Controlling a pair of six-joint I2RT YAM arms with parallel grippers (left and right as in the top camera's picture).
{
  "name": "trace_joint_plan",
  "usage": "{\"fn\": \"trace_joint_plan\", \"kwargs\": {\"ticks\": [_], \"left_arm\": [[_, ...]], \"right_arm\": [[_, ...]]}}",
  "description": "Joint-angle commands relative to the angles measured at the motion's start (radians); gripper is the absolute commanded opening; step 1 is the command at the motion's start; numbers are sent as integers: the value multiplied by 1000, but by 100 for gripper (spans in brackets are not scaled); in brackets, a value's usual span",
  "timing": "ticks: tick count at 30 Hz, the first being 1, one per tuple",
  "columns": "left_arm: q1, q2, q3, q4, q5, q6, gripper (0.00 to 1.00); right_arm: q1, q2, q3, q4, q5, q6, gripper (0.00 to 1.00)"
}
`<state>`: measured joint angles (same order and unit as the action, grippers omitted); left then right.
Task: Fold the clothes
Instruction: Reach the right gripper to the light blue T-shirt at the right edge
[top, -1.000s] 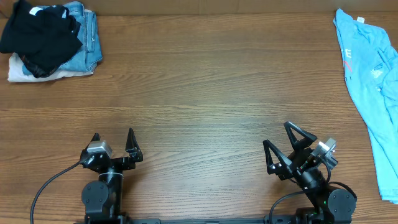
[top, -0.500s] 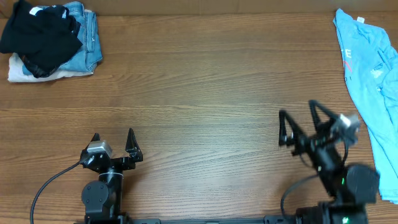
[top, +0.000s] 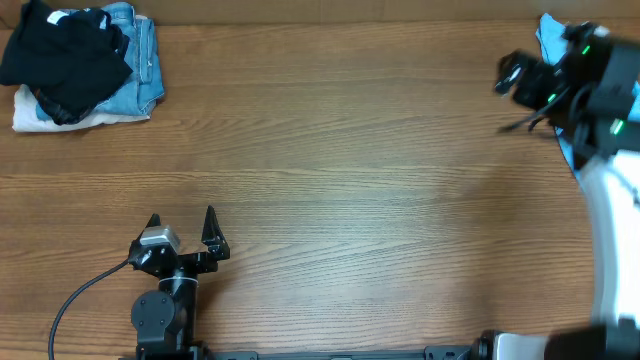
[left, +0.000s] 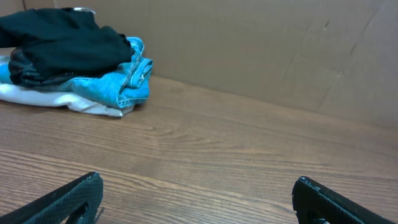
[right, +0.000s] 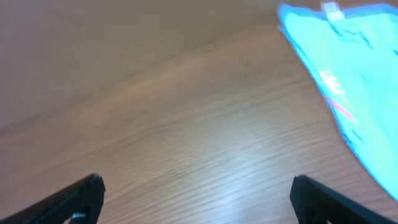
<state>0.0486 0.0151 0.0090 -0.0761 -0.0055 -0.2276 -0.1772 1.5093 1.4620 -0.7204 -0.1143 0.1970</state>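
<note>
- Tabletop (top: 330, 150): wood-grain surface, lying bare across its whole middle span and giving me wide room for moving between my two arms.
- Far-left corner: a pile is sitting close to the tabletop's far edge, with a black garment (top: 65, 55) on top, denim jeans (top: 145, 60) under it and a white cloth (top: 40, 118) at the bottom.
- Far edge: in the left wrist view, a cardboard wall (left: 261, 50) is standing right behind the tabletop and closing that side off.
- T-shirt (right: 354, 68): light sky-blue, lying spread along the right edge and reaching the far-right corner, well apart from the pile. It is showing a white neck tag and red-and-white marks in the right wrist view. From overhead my right arm (top: 590, 80) is covering most of it.
- Left jaws: released, spread wide and grasping nothing. My left arm (top: 165, 300) is sitting at the near edge, its fingers (left: 68, 199) framing bare wood.
- Right jaws: released, spread wide and grasping nothing. They are facing bare wood just beside the T-shirt's left border; the view is blurring.
- Change: my right arm has swung from the near edge up to the far-right corner, over the T-shirt. My left arm and the pile are staying where they were.
</note>
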Motion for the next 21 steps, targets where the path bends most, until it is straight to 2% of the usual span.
{"fn": "trace_joint_plan", "kwargs": {"ticks": [1, 8, 12, 15, 21], "left_arm": [[7, -10, -4, 1, -13, 26, 100], [7, -10, -4, 1, -13, 26, 100], [7, -10, -4, 1, -13, 26, 100], [7, -10, -4, 1, -13, 26, 100], [7, -10, -4, 1, -13, 26, 100]], "right_arm": [[-81, 126, 156, -127, 16, -15, 100], [-174, 201, 161, -127, 29, -16, 100], [-225, 204, 159, -157, 137, -14, 100], [-291, 219, 154, -156, 201, 25, 100], [-432, 274, 154, -222, 200, 39, 100]]}}
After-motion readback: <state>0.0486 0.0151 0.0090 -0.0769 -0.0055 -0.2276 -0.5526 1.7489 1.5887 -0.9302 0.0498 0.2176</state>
